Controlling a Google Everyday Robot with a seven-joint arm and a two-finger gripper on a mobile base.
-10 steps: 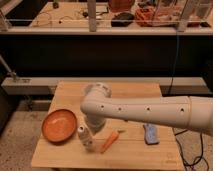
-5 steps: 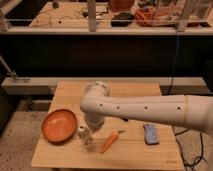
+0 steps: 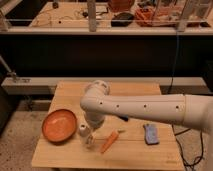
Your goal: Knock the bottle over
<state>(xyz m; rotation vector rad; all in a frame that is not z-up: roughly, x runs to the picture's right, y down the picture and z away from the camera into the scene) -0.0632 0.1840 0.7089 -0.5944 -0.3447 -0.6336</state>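
At a wooden surface (image 3: pixel 142 156): my white arm (image 3: pixel 150 107) reaches in from the right, bends at the elbow near the middle and drops my hand (image 3: pixel 91 126) toward the front-left part of the top. Whether the hand is open or closed I can't tell; it's partly hidden under my own forearm, w/ nothing visibly held. An orange bowl (image 3: pixel 59 125) sits to the left, near the surface's edge. An orange stick (image 3: pixel 109 142) lies at an angle just right of the hand, a blue pad (image 3: pixel 151 134) farther right, and a small dark item (image 3: pixel 123 118) shows below the forearm. The bottle (image 3: pixel 84 131), pale w/ a whitish top, stands between bowl and hand, just beside the hand on its left. Can't tell if they touch.
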